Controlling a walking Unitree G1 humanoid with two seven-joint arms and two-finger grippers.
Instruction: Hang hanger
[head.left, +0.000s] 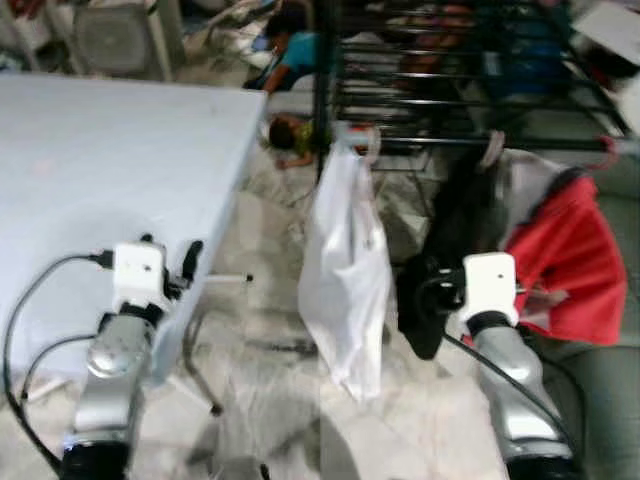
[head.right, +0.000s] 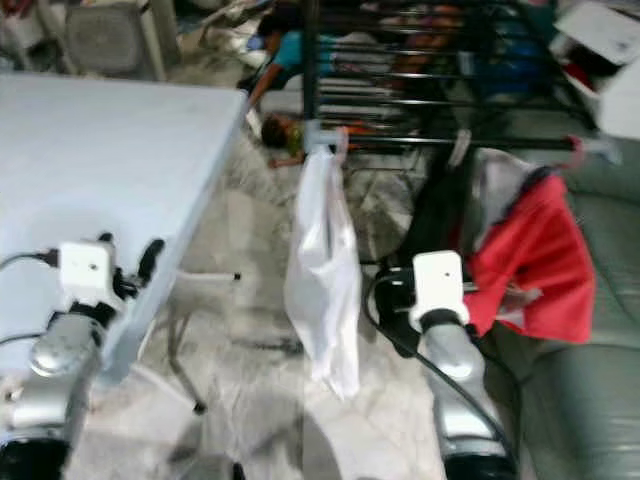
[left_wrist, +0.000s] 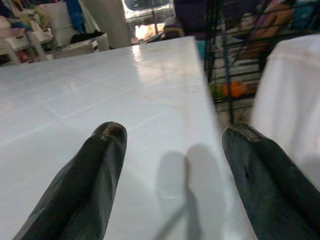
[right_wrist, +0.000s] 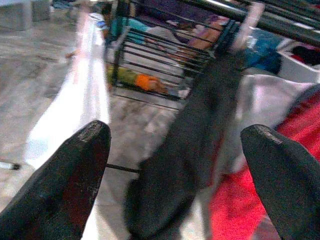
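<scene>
Left claw (left_wrist: 172, 145) spread, empty, over table (head.left: 100, 170) edge, right claw (right_wrist: 177, 142) spread, empty, near black garment (right_wrist: 185, 165), rack rail (head.left: 470, 143).

A white garment (head.left: 345, 270) and dark garment (head.left: 450, 240) hang from the black rack (head.left: 440, 90), with floor gap between them; red cloth (head.left: 570, 260) crowds the right, the pale table (head.left: 110, 190) blocks the left.
</scene>
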